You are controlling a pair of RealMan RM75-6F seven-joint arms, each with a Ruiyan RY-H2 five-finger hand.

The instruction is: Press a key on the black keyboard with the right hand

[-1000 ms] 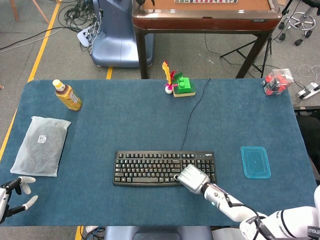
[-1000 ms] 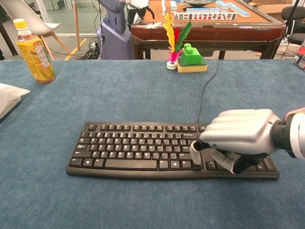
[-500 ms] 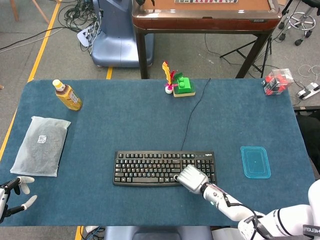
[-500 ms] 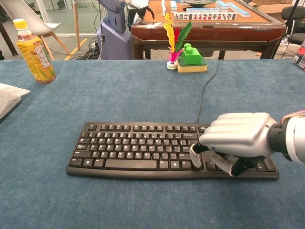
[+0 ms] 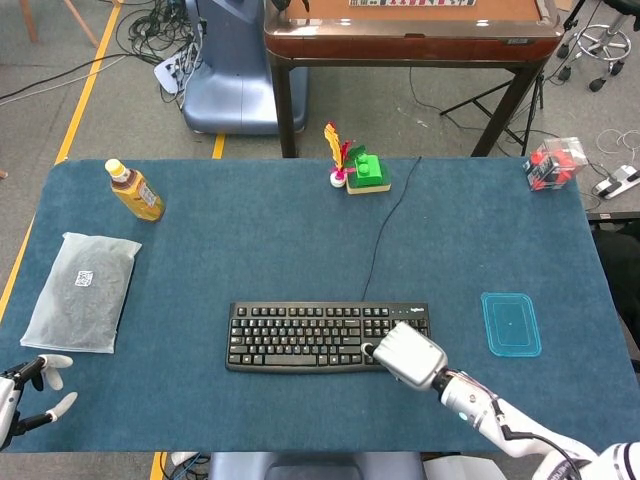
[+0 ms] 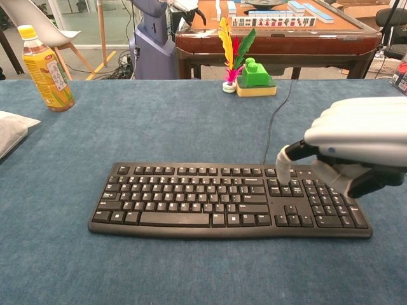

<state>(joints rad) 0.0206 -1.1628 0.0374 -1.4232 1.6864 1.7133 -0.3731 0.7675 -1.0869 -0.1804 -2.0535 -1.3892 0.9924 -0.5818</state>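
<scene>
Table: blue cloth, carrying the keyboard, a bottle, a bag and other small things.
Keyboard: black keyboard lies under and to the left of our right hand.
Right hand: right hand hovers over the keyboard's right end, fingers curled in, holding nothing; one fingertip points down at the keys.
Left hand: left hand sits well apart at the table's near left corner, fingers spread, holding nothing.

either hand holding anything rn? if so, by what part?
Nothing is held. The right hand hangs over the black keyboard with fingers curled in and empty; the left hand sits open at the table edge.
</scene>
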